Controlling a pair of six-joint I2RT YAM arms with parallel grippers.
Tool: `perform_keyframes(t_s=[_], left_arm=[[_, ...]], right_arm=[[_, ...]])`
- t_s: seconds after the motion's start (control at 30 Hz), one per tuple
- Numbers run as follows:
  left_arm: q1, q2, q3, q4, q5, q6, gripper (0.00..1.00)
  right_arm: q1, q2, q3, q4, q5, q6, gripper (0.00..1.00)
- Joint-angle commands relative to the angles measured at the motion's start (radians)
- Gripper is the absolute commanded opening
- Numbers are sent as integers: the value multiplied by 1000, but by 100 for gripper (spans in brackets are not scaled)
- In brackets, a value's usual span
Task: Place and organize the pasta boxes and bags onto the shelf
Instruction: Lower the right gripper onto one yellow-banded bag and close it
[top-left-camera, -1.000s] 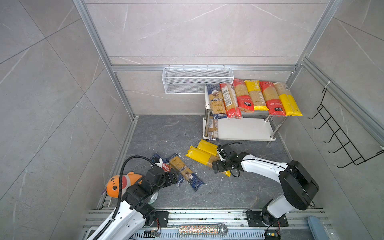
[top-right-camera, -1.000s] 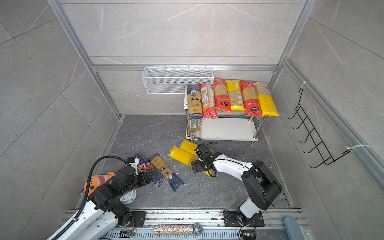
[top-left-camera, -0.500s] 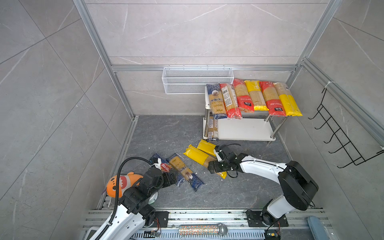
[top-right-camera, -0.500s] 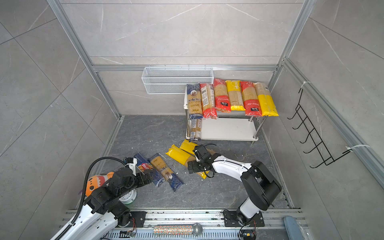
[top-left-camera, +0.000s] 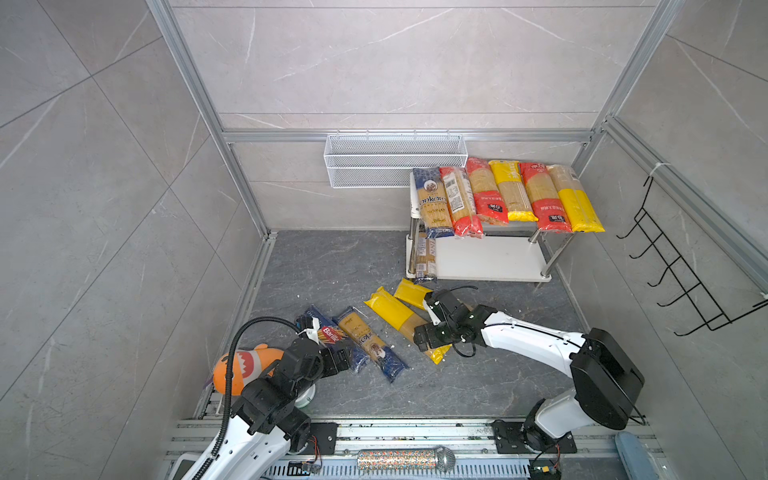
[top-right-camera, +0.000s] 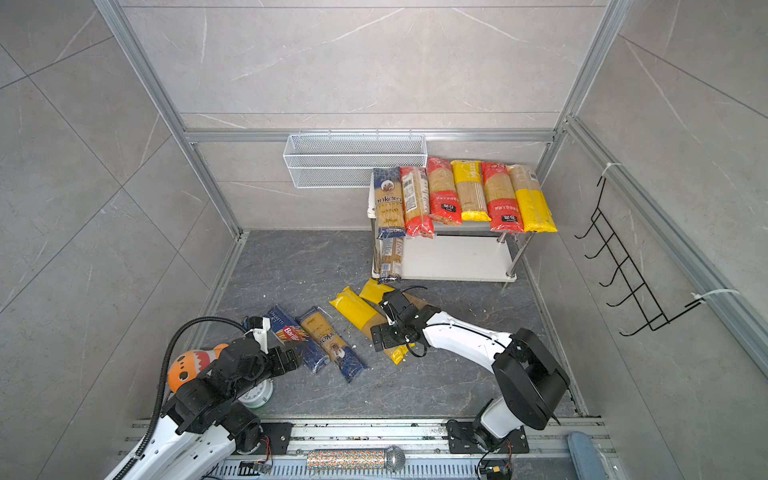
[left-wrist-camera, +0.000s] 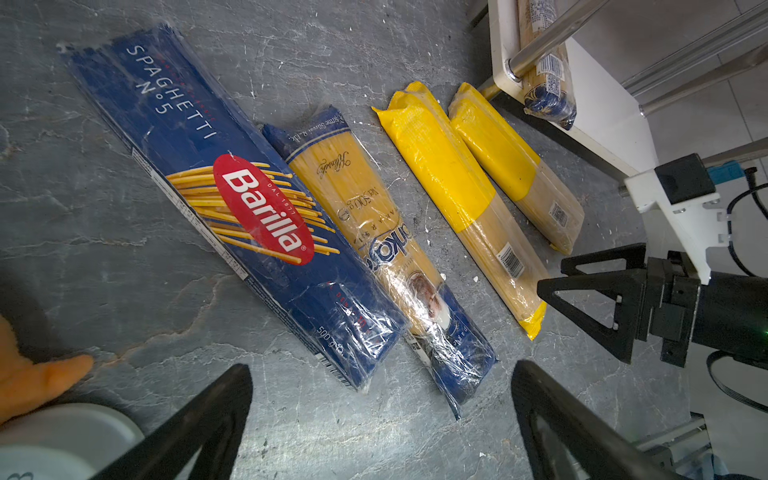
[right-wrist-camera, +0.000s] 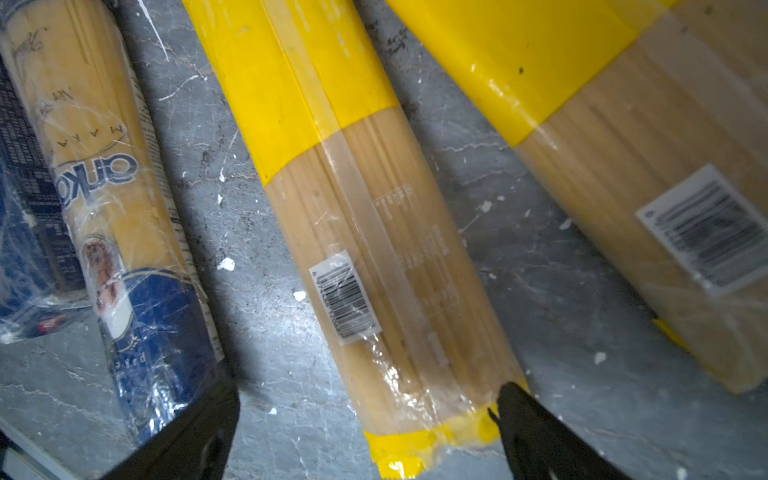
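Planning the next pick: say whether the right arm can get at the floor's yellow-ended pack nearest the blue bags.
Probably yes: the right tool hangs open over the yellow-ended pack, a finger either side of its end; nothing covers it, and the Ankara bag and other yellow pack lie apart.

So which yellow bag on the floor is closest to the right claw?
The yellow bag beside the blue-ended bag: its end lies inside the open right claw. The other yellow bag lies outside it.
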Motion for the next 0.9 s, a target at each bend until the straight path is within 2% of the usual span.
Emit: perform_keyframes(t_s=[0.0,0.23,0.53,0.63,0.67,0.77,0.87], left_arm=[[-2,-7,40,4,-8,23,100],[-2,-11,41,-11,-11,21,100],[-1,-17,31,-12,-13,11,100],[-1,-26,24,-11,-10,5,100],[-2,-29,21,-12,-8,4,100],[-2,-43,19,-14,-6,1,100],[-1,-57,25,-25,-6,-3,100]], right_arm=[[3,75,58,-17,28,-66,100],[3,221,132,-2,51,-107,100],[24,316,172,-33,106,-131,99],[43,347,183,-55,125,-135,94],[47,353,181,-56,122,-132,89],[51,364,178,-57,110,-118,52],[51,363,172,-62,70,-113,24]])
